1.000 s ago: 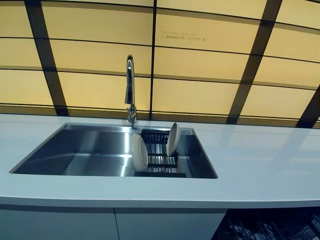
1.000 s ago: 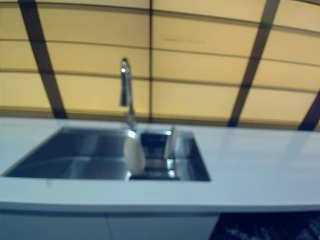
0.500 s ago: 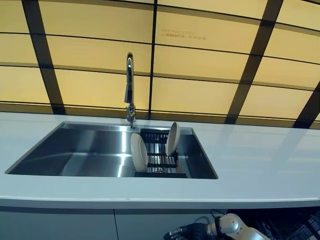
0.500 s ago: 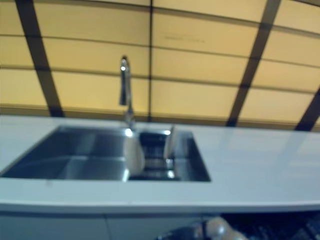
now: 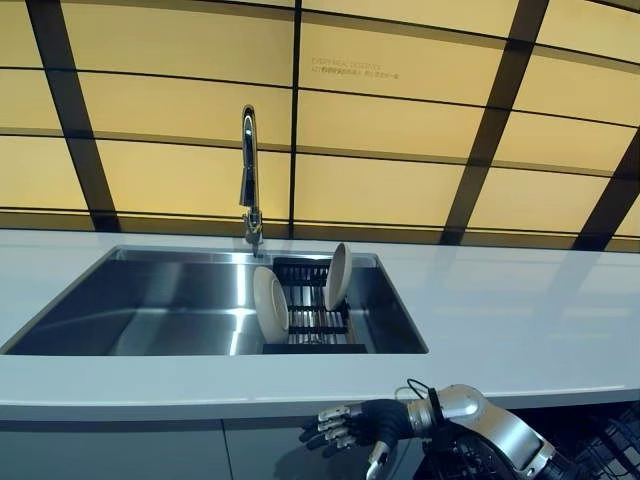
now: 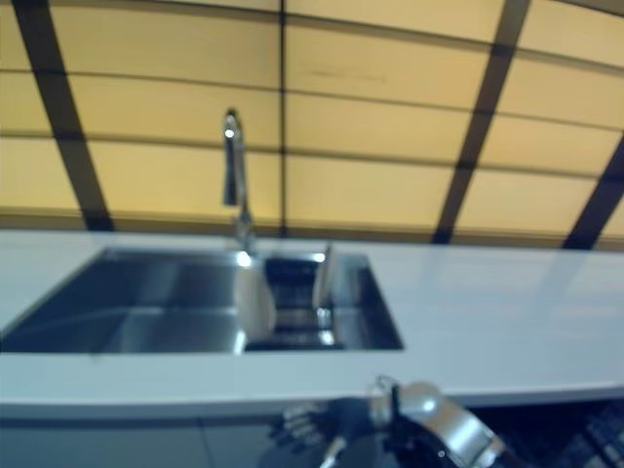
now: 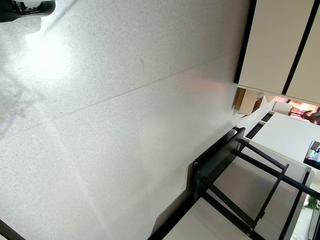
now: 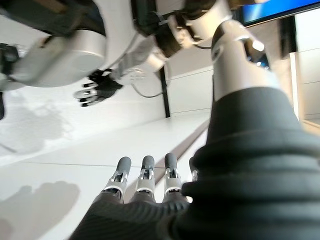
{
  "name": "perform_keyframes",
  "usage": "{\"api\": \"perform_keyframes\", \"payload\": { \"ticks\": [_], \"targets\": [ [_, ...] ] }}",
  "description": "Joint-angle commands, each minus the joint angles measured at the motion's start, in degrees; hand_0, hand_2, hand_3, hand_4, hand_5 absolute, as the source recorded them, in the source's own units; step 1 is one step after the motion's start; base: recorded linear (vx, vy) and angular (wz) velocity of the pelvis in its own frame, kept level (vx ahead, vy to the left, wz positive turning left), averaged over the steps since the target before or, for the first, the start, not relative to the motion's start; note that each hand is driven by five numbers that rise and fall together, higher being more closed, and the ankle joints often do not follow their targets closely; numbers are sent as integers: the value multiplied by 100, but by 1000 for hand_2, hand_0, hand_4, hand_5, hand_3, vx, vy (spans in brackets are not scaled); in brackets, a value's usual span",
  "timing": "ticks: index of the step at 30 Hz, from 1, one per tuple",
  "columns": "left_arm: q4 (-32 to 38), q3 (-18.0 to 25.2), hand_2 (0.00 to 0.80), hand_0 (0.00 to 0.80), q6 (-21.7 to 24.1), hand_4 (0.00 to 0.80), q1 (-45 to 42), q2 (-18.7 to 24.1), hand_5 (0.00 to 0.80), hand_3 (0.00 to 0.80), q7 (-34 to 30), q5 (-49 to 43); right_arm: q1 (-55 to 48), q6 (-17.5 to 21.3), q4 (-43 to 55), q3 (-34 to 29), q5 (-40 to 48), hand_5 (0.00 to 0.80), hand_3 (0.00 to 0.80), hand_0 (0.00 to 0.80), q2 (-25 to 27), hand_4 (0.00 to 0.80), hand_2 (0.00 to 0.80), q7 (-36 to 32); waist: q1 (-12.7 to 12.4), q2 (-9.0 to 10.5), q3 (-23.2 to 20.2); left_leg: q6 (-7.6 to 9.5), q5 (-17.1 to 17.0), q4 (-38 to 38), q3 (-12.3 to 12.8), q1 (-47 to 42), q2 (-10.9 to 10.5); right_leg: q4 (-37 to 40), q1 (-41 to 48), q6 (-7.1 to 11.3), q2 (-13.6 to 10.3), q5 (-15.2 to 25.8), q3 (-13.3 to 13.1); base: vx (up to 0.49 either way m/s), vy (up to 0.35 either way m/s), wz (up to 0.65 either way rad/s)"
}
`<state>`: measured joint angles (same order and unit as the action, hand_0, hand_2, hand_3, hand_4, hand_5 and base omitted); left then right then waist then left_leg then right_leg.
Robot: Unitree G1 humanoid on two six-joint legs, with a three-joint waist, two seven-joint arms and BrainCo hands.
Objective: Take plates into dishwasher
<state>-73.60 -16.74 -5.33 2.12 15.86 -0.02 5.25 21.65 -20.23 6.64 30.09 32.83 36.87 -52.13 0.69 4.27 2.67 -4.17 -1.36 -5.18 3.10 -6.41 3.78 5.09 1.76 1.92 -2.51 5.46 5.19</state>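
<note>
Two cream plates stand on edge in a black rack (image 5: 305, 325) at the right end of the steel sink (image 5: 150, 305): one (image 5: 269, 305) at the front left of the rack, one (image 5: 337, 277) at the back right. My right hand (image 5: 355, 428) is below the counter's front edge, in front of the cabinet. It is open and empty, its fingers (image 8: 145, 172) straight. My left hand (image 8: 97, 92) shows only small in the right wrist view, hanging low, away from the plates.
A tall faucet (image 5: 247, 170) stands behind the sink. The white counter (image 5: 500, 320) runs left and right. A dark dishwasher rack (image 5: 615, 445) shows under the counter at lower right. The left wrist view shows pale floor and a black frame (image 7: 225, 170).
My right hand has come up into view below the counter edge and moved left. The plates have not moved. The camera has shifted a little.
</note>
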Motion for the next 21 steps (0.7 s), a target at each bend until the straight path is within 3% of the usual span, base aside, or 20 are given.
{"api": "perform_keyframes", "payload": {
  "ticks": [1,3,8,15,21],
  "targets": [
    [-508,-106,0,0,168,0,230,0,0,0,10,-102,643,28,272,-499,1257,0,0,0,-199,0,0,627,-73,182,-61,402,293,18,127,-53,-310,-9,20,465,-383,125,11,0,0,0],
    [-506,-120,0,0,179,0,218,-3,0,0,10,-104,718,97,194,-609,1386,0,0,0,-226,0,0,887,-79,179,-71,398,302,18,128,-65,-310,-9,31,464,-381,118,16,0,0,0],
    [-449,-53,0,0,191,0,95,-13,0,0,30,-77,914,785,-456,-1201,818,0,0,0,-36,0,0,2122,-57,162,-93,391,340,18,137,-102,-305,-9,75,451,-364,82,-3,0,0,0],
    [-402,40,0,0,130,0,59,-67,0,0,113,-70,1211,1720,-1389,-1754,-669,0,0,0,459,0,0,3554,-33,178,-68,393,357,18,130,-128,-291,-9,119,439,-347,55,-4,2,-3,-1],
    [-355,46,0,0,76,0,78,-70,0,0,136,-111,1539,2156,-1721,-1799,-1886,0,0,0,877,0,0,4339,-65,189,-61,390,349,18,106,-123,-291,-9,137,439,-338,43,16,0,-6,-2]
  ]
}}
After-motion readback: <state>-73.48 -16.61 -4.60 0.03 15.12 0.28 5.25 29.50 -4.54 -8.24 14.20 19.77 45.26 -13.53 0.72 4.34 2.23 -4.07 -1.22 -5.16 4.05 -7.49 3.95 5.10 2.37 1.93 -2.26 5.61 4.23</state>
